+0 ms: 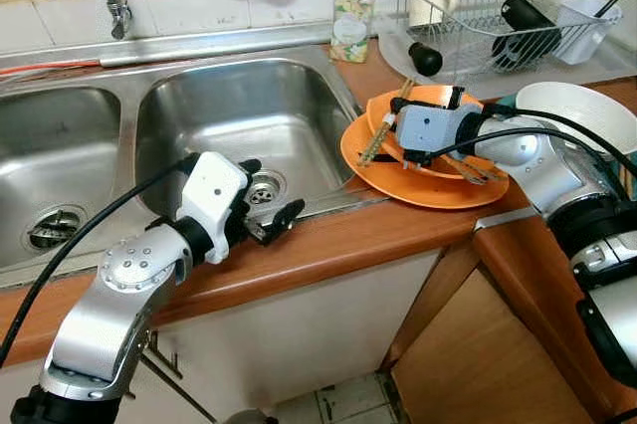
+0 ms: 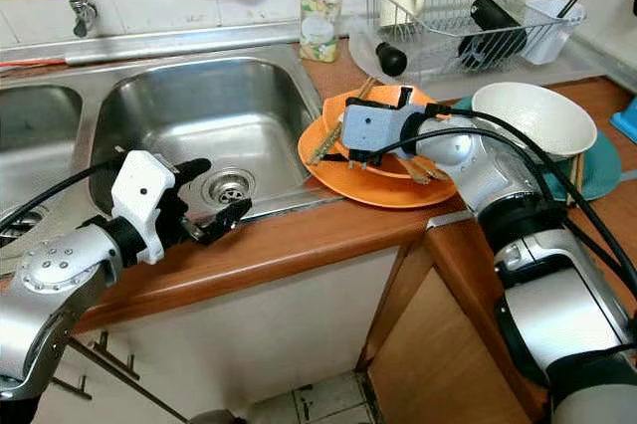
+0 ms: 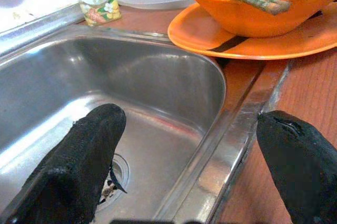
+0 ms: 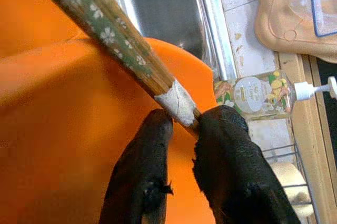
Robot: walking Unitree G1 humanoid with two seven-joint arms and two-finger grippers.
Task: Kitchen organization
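Chopsticks in right end effector

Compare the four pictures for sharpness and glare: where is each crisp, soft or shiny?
Left eye view: even light, sharp throughout, soft sheen on the sink basin. Left wrist view: left gripper fingertips large and slightly soft, bright streaks on the sink rim. Right wrist view: right gripper and chopsticks fairly sharp, orange bowl a flat, featureless field.

Orange bowl; green chopsticks, seemingly white-flowered.
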